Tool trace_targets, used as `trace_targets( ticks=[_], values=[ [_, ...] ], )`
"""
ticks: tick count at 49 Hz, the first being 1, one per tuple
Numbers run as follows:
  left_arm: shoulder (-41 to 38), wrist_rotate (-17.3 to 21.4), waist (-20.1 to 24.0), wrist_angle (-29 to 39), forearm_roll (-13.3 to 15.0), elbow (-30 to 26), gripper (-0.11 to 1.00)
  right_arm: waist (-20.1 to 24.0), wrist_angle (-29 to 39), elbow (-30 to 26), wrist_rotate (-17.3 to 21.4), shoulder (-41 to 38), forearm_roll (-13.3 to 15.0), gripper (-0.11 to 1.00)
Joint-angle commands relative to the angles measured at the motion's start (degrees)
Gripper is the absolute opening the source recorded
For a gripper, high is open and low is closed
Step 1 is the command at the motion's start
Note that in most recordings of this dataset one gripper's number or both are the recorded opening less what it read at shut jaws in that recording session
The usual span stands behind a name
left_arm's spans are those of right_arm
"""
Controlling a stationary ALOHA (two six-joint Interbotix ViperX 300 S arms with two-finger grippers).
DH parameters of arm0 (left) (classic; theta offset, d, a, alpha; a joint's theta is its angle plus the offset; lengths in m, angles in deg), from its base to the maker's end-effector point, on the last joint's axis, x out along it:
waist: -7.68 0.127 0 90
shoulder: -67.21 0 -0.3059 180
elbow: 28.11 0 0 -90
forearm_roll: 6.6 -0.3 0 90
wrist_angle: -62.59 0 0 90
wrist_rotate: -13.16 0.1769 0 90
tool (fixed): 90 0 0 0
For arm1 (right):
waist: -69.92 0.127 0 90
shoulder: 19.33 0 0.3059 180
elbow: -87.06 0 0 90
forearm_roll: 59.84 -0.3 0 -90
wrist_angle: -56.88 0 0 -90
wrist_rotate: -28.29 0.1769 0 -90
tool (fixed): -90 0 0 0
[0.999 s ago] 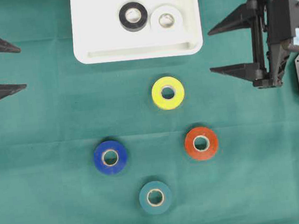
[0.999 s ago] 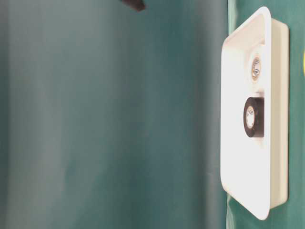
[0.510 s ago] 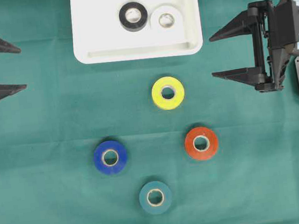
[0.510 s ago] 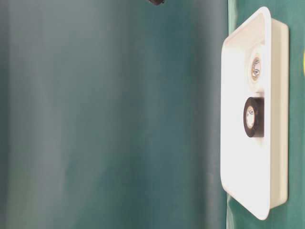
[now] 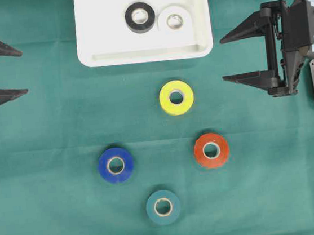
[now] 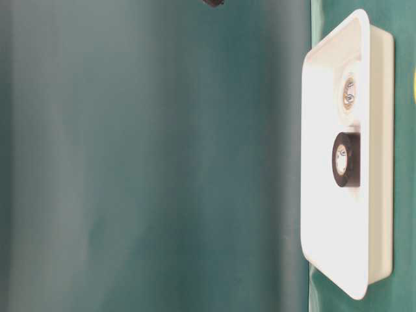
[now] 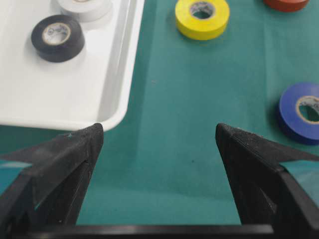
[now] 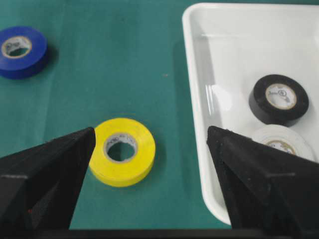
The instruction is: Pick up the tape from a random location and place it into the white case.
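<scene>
Green cloth: covers the table.
White case: top centre; black tape roll and white tape roll touch inside.
Right gripper: jaws wide apart, holding nothing; its wrist view frames the yellow tape roll.
Left gripper: jaws wide apart, holding nothing.
Overhead view: orange tape roll, blue tape roll and teal tape roll, all apart on the cloth.
</scene>
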Motion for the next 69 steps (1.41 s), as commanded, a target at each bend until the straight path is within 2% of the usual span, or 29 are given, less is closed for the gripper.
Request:
trace_targets(
  ticks=[1,20,29,35,49,69],
  values=[
    [-0.35,-0.09,0.09,-0.53,0.09,-0.62,0.96,-0.09,-0.26,-0.7,0.0,0.18,-0.09,0.89],
    [-0.35,-0.18,0.09,-0.53,0.09,-0.62,0.96,-0.09,-0.26,-0.7,0.0,0.09,-0.09,0.89],
    [-0.35,-1.85,-0.44,-0.53,0.26,-0.62,0.96,-0.09,-0.26,-0.7,0.0,0.0,-0.09,0.89],
    [-0.35,-3.69,-3.25,-0.53,0.26,-0.7,0.96,-0.09,-0.26,-0.7,0.0,0.0,0.0,0.89],
    [-0.26,-3.87,-11.69,-2.64,0.26,-0.79,0.96,-0.09,-0.26,-0.7,-0.09,0.0,0.0,0.89],
    [-0.44,-3.87,-12.22,-3.16,0.26,-0.7,0.96,-0.09,-0.26,-0.7,-0.09,-0.09,0.0,0.89]
  ],
)
